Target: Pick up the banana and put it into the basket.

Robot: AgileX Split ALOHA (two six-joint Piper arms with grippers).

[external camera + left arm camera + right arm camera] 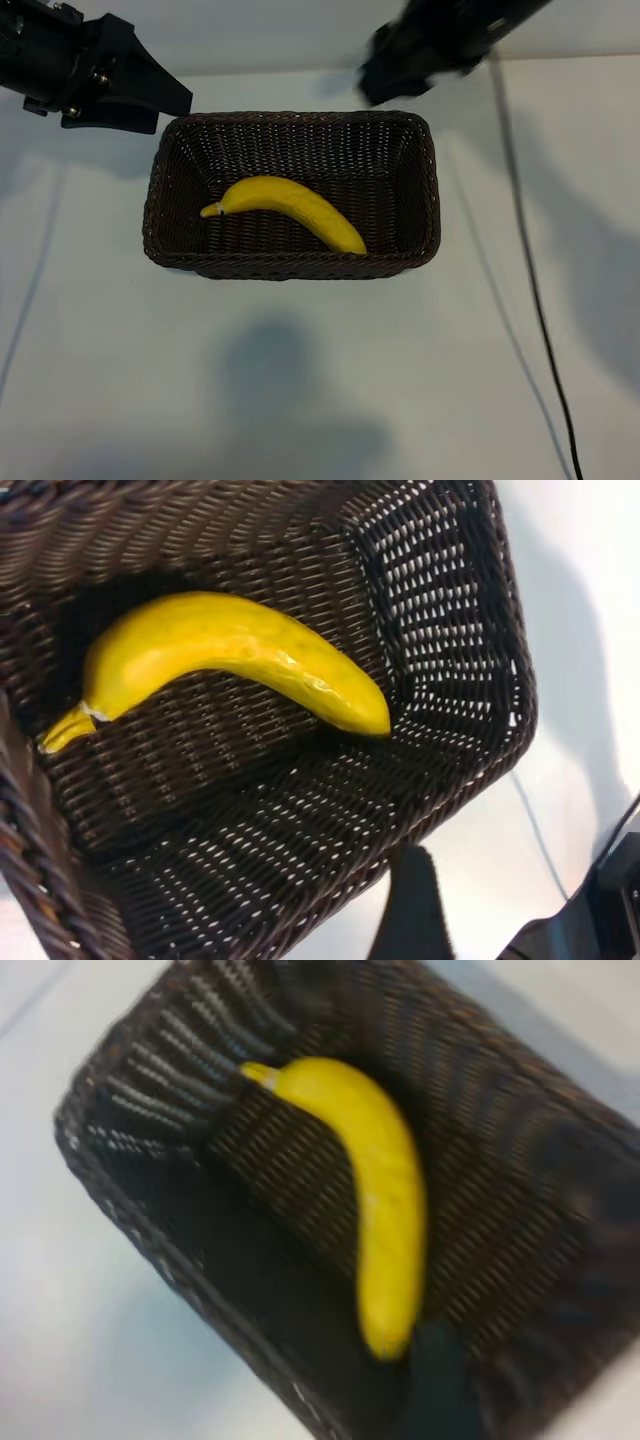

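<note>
Both claws were seen up above the basket (428, 190): the left claw (165, 95), spread wide, by its far left corner; the right claw (385, 75), holding nothing, by its far right. The banana (290, 210) was laid inside the basket on the white surface (300, 380).

The right end effector (400, 70) is motion-blurred in the exterior view, its fingers indistinct; the left end effector (150, 95) is cut off by the frame's edge; the right wrist view smears the basket (150, 1210) weave.
</note>
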